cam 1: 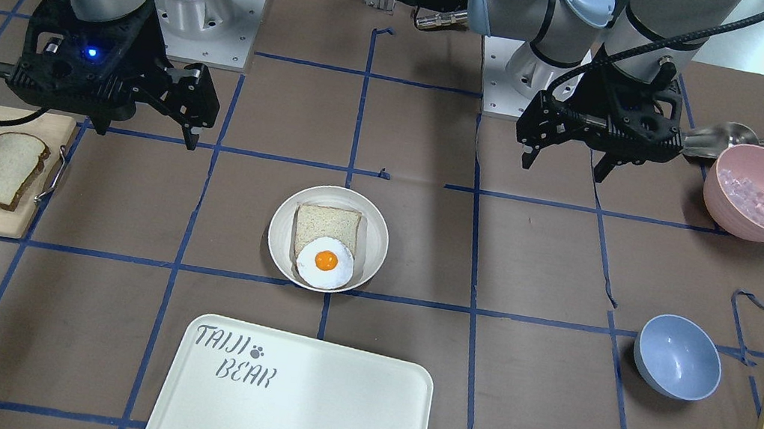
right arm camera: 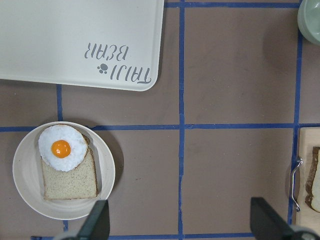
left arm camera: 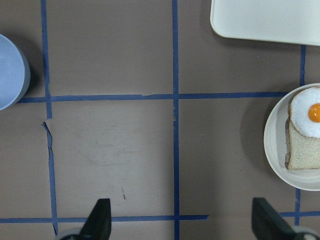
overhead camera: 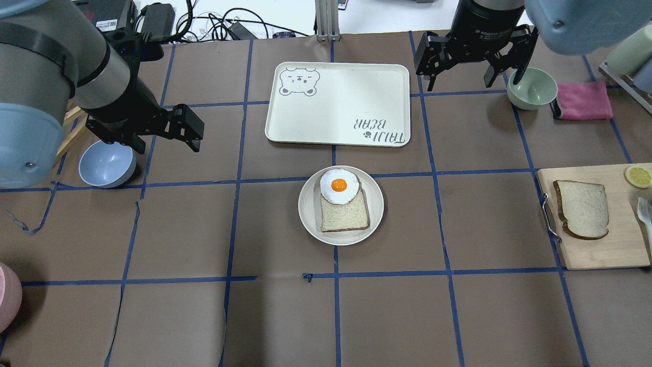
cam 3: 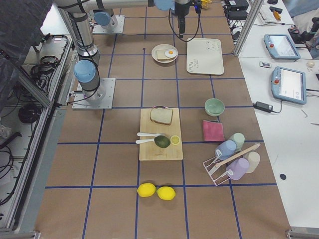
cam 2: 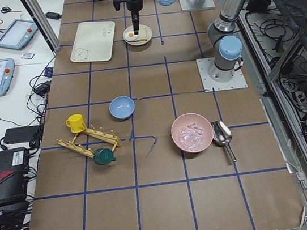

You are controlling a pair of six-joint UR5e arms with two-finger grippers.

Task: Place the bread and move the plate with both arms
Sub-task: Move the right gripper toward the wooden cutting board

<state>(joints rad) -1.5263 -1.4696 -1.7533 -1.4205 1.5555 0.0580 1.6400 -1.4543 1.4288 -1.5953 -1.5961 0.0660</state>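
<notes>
A: Where is the bread (overhead camera: 583,209) found?
B: It is seen flat on the wooden board (overhead camera: 586,255), well apart from the plate (overhead camera: 307,216), on which a smaller slice (overhead camera: 346,216) and a fried egg (overhead camera: 338,186) are carried.
A: Handling?
B: The bread is judged light and soft; a gentle grip across the crust is advised. The left hand (left arm camera: 182,222) and right hand (right arm camera: 181,224) are held wide, empty, above the counter (overhead camera: 484,316).

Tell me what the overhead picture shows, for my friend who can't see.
A round cream-white plate sits mid-table holding a squarish pale bread slice topped with a fried egg. A brown-crusted bread slice lies on a wooden board at the right. The left arm's black two-finger tool and the right tool hang open and empty.
</notes>
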